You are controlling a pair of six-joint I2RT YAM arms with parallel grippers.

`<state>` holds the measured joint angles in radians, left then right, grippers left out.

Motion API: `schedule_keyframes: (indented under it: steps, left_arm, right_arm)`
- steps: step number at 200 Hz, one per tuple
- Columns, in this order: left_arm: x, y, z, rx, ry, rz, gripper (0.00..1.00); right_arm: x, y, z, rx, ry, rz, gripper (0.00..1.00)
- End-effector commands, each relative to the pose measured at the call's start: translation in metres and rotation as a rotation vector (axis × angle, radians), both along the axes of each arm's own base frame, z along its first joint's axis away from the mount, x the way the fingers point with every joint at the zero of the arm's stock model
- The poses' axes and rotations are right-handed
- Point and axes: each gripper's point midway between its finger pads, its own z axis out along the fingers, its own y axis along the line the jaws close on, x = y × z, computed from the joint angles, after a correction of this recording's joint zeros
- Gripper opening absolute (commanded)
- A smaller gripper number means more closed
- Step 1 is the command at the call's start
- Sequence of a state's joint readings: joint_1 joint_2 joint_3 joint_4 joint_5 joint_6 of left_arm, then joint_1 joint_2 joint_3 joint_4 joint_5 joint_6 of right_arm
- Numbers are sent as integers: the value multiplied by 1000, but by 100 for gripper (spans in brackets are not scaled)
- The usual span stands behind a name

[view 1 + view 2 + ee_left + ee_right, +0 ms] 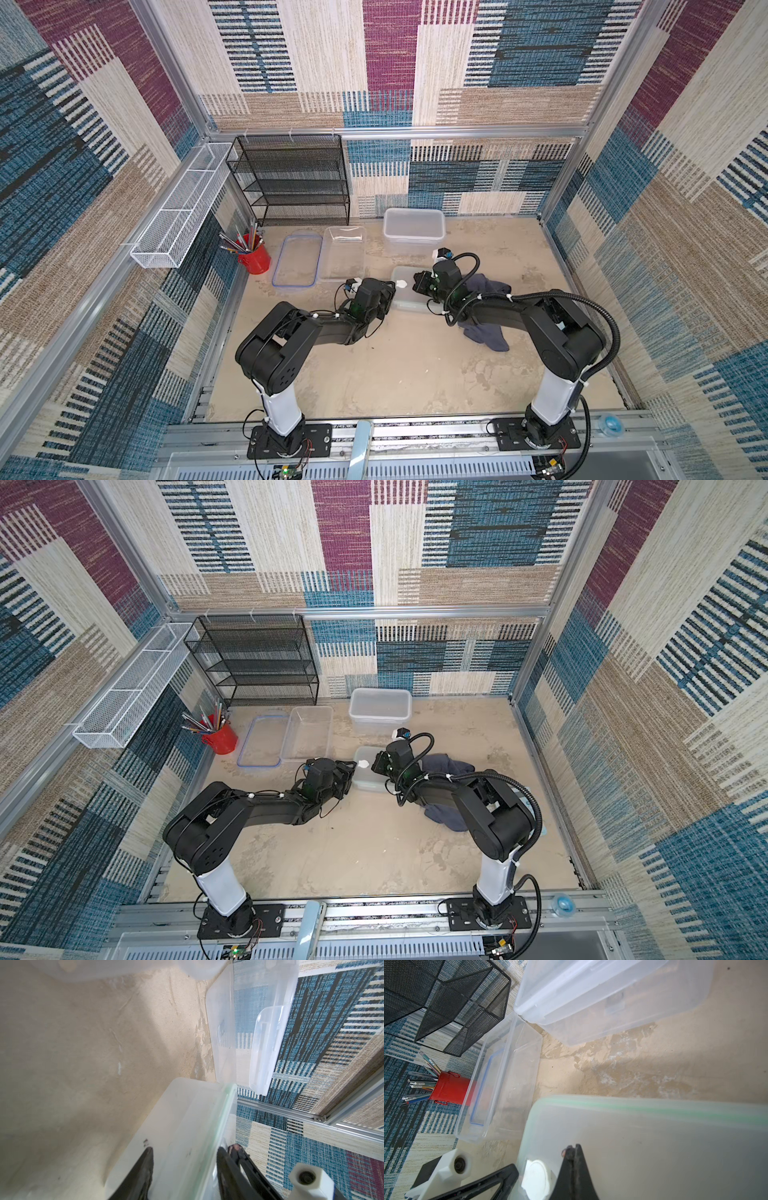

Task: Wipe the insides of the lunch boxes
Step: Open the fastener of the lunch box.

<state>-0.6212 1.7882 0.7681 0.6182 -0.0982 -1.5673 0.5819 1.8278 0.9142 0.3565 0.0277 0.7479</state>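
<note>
The smaller frosted lunch box point(409, 300) point(654, 1147) lies mid-table with a green seam along its top edge. My left gripper point(390, 293) point(185, 1149) is at its left end. The jaws stand apart, one finger against the side wall and one past the green rim. My right gripper point(417, 278) point(574, 1147) is shut, with nothing between its fingers. Its tips sit over the box's frosted top. The deep lunch box point(413, 228) point(612, 1001) stands at the back. The shallow clear one point(345, 257) point(512, 1084) lies to the left.
A dark grey cloth point(492, 286) lies crumpled under the right arm. A blue-rimmed lid point(297, 259) lies beside the shallow box, near a red cup of pencils point(254, 258). A black mesh shelf point(291, 178) stands at the back left, and a white wire basket point(183, 208) hangs on the left wall.
</note>
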Motion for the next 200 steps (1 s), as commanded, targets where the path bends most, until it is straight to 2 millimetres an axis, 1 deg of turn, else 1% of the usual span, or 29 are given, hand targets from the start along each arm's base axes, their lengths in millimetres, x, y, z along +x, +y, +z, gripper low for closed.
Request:
schedule_keyframes:
  steps: [1, 108, 150, 180, 200]
  left_arm:
    - [5, -9, 16, -76, -54, -12, 45]
    - [4, -6, 14, -66, -61, -2, 27]
    - [4, -3, 14, -35, -64, -5, 17]
    - [3, 0, 16, 0, -63, -8, 13]
    - [2, 2, 18, 24, -63, -10, 12]
  right_arm:
    - [-71, -38, -95, -213, 398, 13, 0]
    - [-81, -41, -108, -198, 435, 10, 0]
    - [-84, -43, -111, -203, 445, 6, 0]
    - [-86, -45, -113, -210, 448, 2, 0]
    - [-87, -46, -114, -213, 452, 1, 0]
